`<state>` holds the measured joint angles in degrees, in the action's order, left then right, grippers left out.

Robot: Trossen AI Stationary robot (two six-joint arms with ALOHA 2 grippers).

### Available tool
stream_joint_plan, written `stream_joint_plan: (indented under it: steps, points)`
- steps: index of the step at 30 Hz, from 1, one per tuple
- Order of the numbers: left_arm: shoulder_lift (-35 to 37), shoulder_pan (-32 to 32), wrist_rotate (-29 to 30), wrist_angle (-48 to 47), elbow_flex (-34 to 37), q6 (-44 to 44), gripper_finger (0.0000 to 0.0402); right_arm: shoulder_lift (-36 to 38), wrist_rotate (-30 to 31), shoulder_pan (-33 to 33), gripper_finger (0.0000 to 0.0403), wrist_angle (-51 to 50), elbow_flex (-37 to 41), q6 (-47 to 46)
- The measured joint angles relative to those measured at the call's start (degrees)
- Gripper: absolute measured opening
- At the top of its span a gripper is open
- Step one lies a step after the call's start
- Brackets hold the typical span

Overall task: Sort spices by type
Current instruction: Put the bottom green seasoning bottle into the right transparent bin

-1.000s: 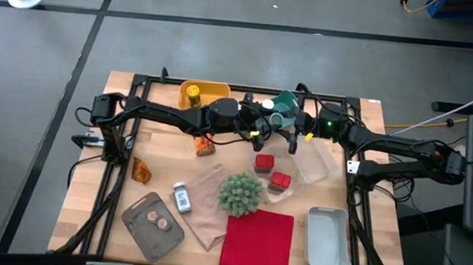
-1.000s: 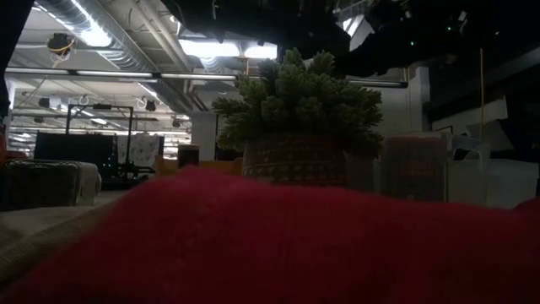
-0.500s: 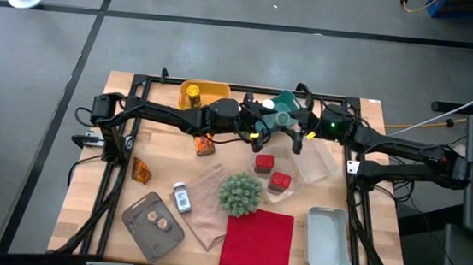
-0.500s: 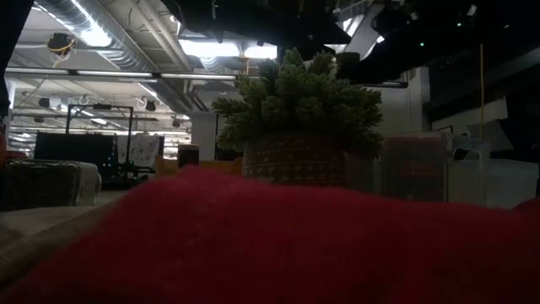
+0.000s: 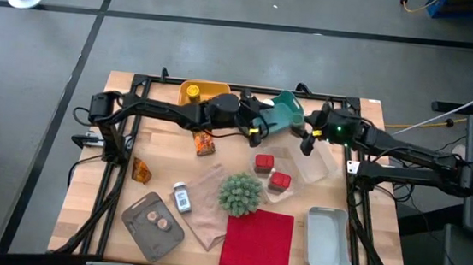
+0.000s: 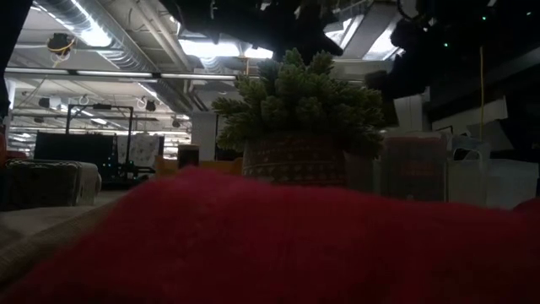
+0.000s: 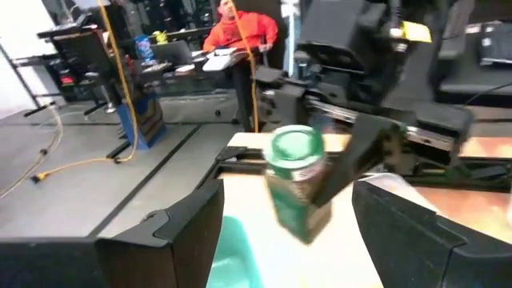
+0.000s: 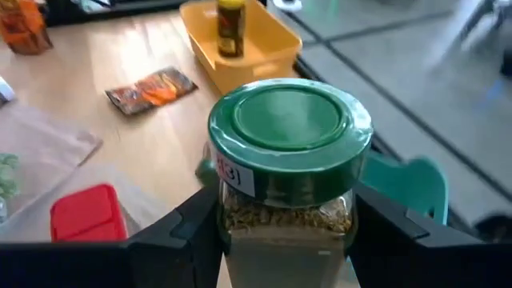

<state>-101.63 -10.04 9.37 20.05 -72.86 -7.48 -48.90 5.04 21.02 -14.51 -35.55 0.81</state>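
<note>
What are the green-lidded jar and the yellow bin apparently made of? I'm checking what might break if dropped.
The green-lidded jar looks like clear glass or hard plastic, since the spice shows through its wall; the lid looks like smooth plastic with a dull sheen. The yellow bin looks like moulded plastic: uniform colour, rounded rim.

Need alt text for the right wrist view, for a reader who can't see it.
A green-lidded spice jar fills the centre, gripped between the right gripper's dark fingers. Behind it on the wooden table sit a yellow bin holding a small jar, an orange foil packet and a red tin.
</note>
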Motion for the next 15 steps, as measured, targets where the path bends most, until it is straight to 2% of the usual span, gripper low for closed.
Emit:
stream_joint_plan:
  steps: [8,15]
  points:
    - [0.44,-2.01,0.0,-6.07,0.0,3.14,0.026,0.71,1.0,-0.04,0.0202,-6.37,2.51,-7.05]
    - [0.44,-2.41,0.0,-7.98,0.0,2.76,0.026,5.6,4.07,-0.07,0.0202,-2.81,10.0,-11.25]
